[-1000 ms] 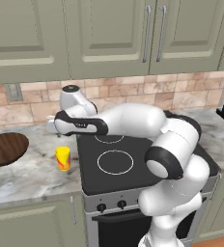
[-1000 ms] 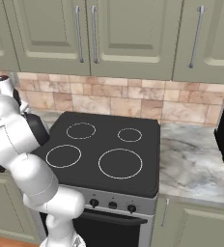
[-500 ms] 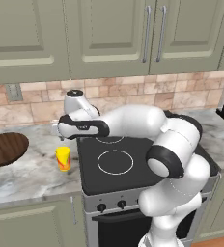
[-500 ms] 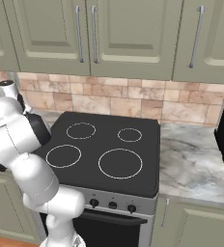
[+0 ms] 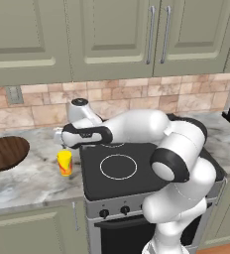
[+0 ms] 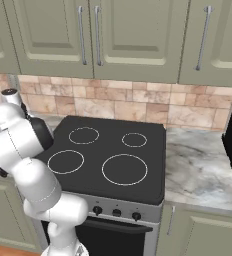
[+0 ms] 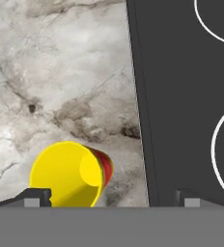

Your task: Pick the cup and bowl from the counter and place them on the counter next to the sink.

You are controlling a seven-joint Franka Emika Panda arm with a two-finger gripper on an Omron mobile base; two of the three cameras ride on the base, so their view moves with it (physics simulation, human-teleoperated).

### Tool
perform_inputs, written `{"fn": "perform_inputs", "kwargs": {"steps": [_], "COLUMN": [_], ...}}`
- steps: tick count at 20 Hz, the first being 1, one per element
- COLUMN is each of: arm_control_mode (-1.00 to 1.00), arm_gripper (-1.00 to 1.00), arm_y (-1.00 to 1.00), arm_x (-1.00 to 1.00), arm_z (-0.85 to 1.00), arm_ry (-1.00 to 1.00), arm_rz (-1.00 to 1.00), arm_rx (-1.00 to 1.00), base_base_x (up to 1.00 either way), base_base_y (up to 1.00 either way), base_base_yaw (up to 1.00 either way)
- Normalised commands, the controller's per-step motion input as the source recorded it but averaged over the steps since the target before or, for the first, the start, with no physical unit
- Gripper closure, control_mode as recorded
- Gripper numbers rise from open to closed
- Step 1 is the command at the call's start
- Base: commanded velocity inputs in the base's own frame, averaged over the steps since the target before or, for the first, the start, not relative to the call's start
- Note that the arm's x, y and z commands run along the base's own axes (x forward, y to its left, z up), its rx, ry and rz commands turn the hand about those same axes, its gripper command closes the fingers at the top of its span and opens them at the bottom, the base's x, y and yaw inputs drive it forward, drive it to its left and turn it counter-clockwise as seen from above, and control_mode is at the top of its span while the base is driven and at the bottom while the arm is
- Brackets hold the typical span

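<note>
We see the small yellow cylindrical cup with its red-orange mark upright on the grey-white marbled stone counter at centre left of the left base view, just beside the black stove top. The wide dark brown wood-grain bowl sits well apart at the left edge. Our two-finger gripper hangs above the cup, its jaws spread wide with nothing between them. In the hand view the cup lies at lower left, beside one fingertip.
</note>
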Motion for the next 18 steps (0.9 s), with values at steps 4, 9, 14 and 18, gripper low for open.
{"fn": "perform_inputs", "kwargs": {"steps": [4,9,14,18], "arm_control_mode": [-1.0,-1.0,-1.0,-1.0], "arm_gripper": [-1.0,-1.0,-1.0,-1.0], "arm_y": [0.0,0.0,0.0,0.0], "arm_x": [0.0,0.0,0.0,0.0], "arm_z": [-0.12,-0.12,-0.07,-0.08], "arm_ry": [0.0,0.0,0.0,0.02], "arm_rz": [0.01,0.0,0.0,0.0], "arm_rx": [0.0,0.0,0.0,0.0], "base_base_x": [0.0,0.0,0.0,0.0], "base_base_y": [0.0,0.0,0.0,0.0], "base_base_yaw": [0.0,0.0,0.0,0.0]}}
